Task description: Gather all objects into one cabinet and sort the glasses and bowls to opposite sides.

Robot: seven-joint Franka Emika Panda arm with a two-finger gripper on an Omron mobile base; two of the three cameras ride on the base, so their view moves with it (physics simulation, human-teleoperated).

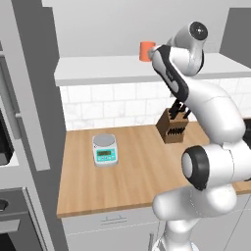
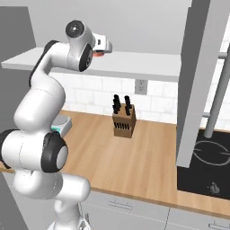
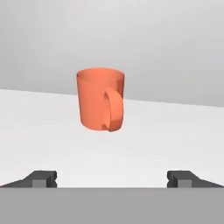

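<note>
Upright orange-red mug (image 3: 100, 99) on pale shelf (image 3: 39, 131)

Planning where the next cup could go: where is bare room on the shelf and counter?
The pale shelf is bare left of the orange-red mug. The fingers, spread wide, face that mug. The wooden counter is free between the scale and the knife block, and in front of both.

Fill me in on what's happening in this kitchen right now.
The white robot arm has its gripper raised to the pale shelf above the wooden counter, facing an orange-red mug that stands upright there. The fingers are spread wide and short of the mug, its handle turned toward the hand, so nothing is held. A knife block and a kitchen scale sit on the counter below.
</note>
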